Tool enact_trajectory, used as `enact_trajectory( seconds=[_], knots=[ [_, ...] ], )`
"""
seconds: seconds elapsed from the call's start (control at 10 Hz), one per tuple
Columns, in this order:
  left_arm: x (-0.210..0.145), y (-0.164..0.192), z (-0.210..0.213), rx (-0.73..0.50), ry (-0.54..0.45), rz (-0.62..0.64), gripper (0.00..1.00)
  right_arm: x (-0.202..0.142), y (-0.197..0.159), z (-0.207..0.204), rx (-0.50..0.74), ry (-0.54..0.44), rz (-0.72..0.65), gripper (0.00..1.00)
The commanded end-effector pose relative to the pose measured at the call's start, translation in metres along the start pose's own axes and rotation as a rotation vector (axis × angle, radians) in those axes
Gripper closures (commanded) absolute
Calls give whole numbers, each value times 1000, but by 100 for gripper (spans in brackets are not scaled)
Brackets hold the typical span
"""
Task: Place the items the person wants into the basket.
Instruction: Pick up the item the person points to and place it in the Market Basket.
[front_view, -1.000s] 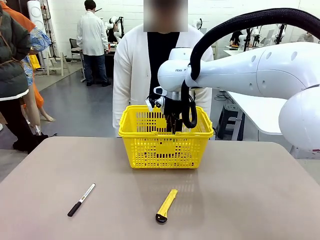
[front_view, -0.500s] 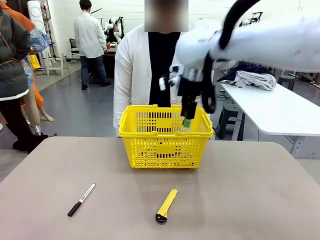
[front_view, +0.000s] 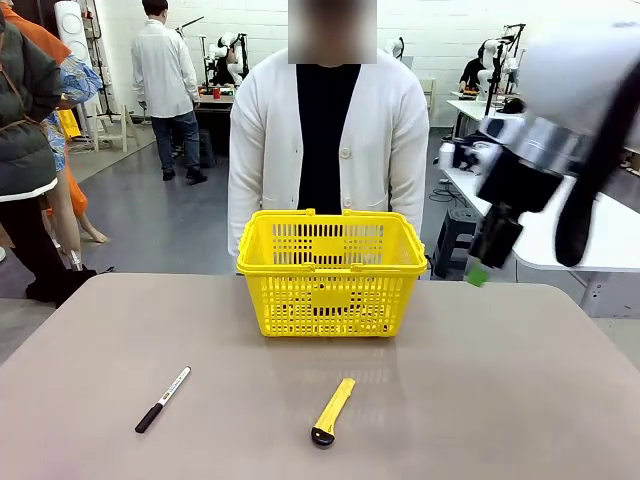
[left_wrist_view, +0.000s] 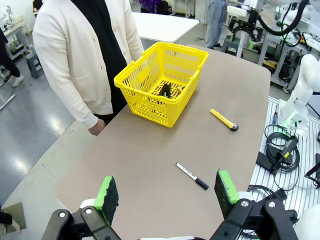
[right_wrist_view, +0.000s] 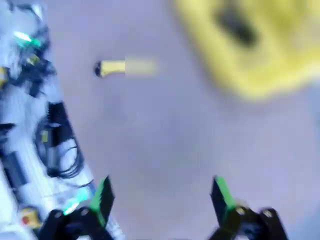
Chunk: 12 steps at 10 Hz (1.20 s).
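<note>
Swinging my right gripper up out of the basket, jaws apart and empty, I leave marker and knife on the near table, dark items lying in the basket beyond, so I retreat wide of its rim.

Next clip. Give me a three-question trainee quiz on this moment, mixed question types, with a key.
1. True or false: the right claw is holding something over the bright yellow lattice plastic basket.
2. Which lies nearer the basket on the table: A) the black-and-white marker, or B) the long yellow utility knife?
3. Fill in: in the left wrist view, the left claw stands ___.

Key
1. False: it is open, empty and off to the basket's right.
2. B.
3. Open, its green pads wide apart, high above the table.
</note>
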<state>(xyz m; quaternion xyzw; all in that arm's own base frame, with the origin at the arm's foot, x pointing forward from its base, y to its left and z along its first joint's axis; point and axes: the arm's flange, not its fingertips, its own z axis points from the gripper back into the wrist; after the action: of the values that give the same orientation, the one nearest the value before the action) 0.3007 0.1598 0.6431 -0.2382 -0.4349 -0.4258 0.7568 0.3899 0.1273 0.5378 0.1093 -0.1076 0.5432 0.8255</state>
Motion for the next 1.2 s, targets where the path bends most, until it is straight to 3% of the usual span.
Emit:
enact_trajectory(
  seconds=[0.0,0.2,0.3,0.9,1.1],
  knots=[
    [2,0,1,-7,2,-1,0,-24,5,-7,-10,-44,-126,0],
    [2,0,1,-7,2,-1,0,-48,-12,-8,33,-58,-204,0],
    [2,0,1,-7,2,-1,0,-40,2,-3,10,-24,-113,0],
    [2,0,1,-7,2,-1,0,-39,4,-4,27,-29,-106,0],
    [2,0,1,-7,2,-1,0,-88,12,42,-4,-313,46,0]
  ],
)
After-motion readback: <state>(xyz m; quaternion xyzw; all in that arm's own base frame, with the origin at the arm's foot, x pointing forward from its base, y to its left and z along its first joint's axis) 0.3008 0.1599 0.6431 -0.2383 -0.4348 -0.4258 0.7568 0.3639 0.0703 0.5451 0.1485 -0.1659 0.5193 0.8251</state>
